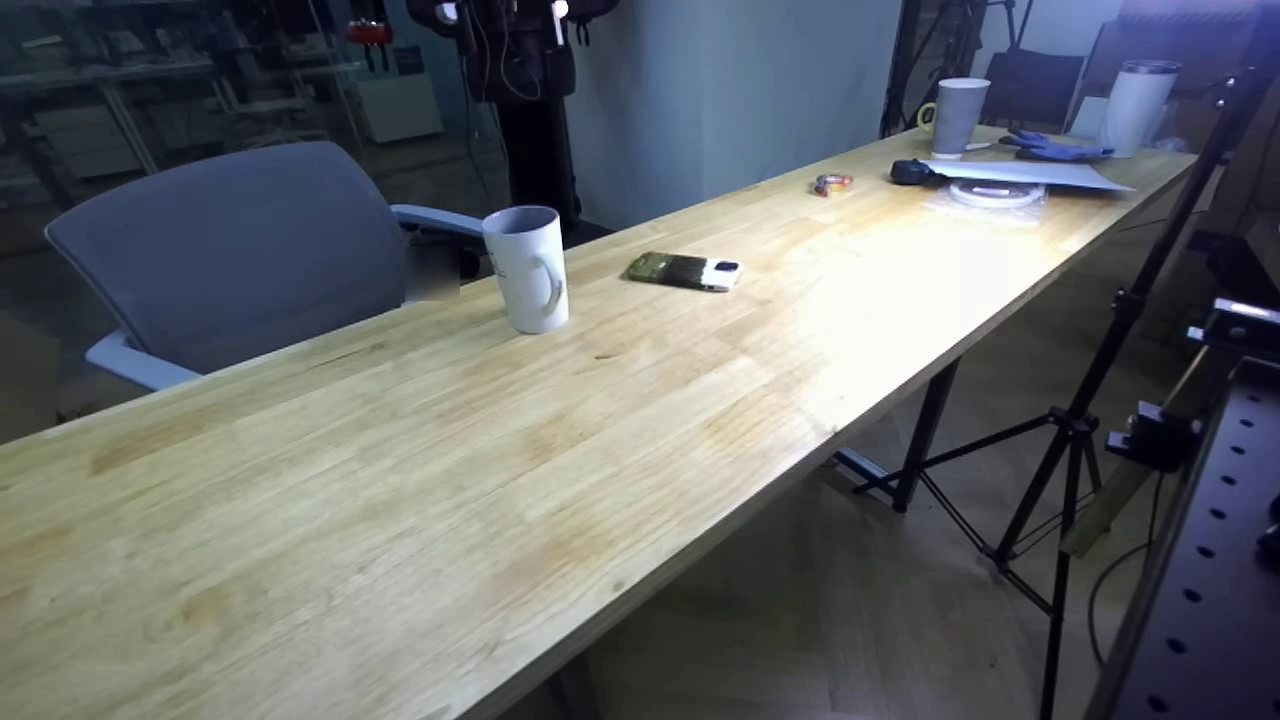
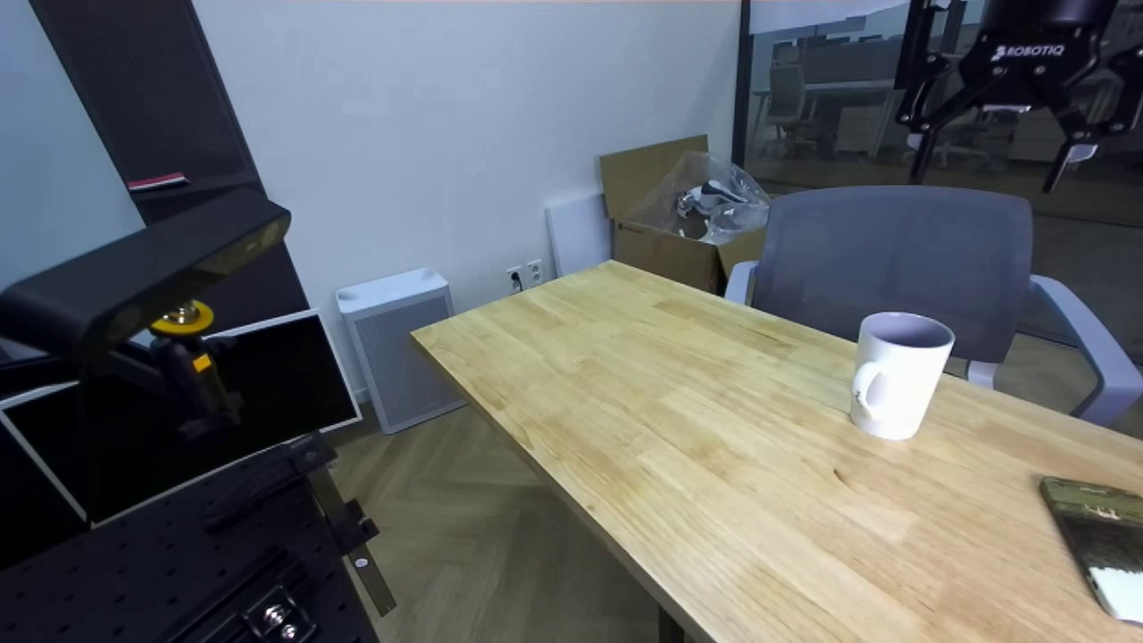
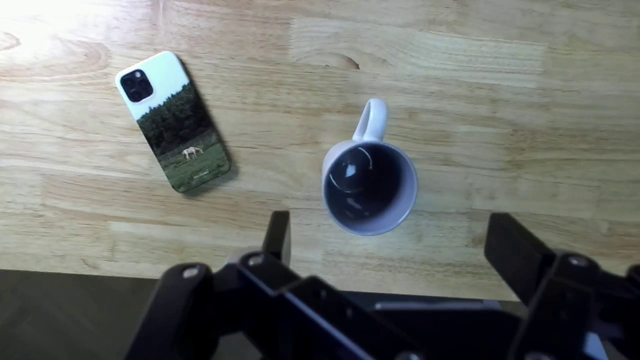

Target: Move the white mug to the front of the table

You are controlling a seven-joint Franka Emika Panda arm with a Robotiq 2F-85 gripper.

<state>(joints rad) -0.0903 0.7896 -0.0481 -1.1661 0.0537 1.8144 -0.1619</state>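
tall white cylindrical mug (image 2: 902, 384) stands upright on the long light-wood plank table (image 1: 560, 470)

the mug stands near a long edge of the table in both exterior views; in the wrist view it sits just right of centre, its looped handle pointing to the top of the frame, its dark greyish interior showing. the black two-fingered robotiq gripper (image 2: 986, 179) hangs at the upper right of an exterior view, apart from the mug, its jaws released and spread wide. a flat rectangular phone (image 3: 175, 122) in a case printed with white sky, dark trees and a pale horse lies at the upper left of the wrist view, apart from the mug. beyond the edge by the mug stands a grey mesh-backed office chair (image 2: 897, 268). at the upper right of an exterior view, on the table's far end, are a grey tapered cup (image 1: 960, 118) with a yellow handle, a tall white tumbler (image 1: 1140, 105) and a blue glove (image 1: 1060, 150)
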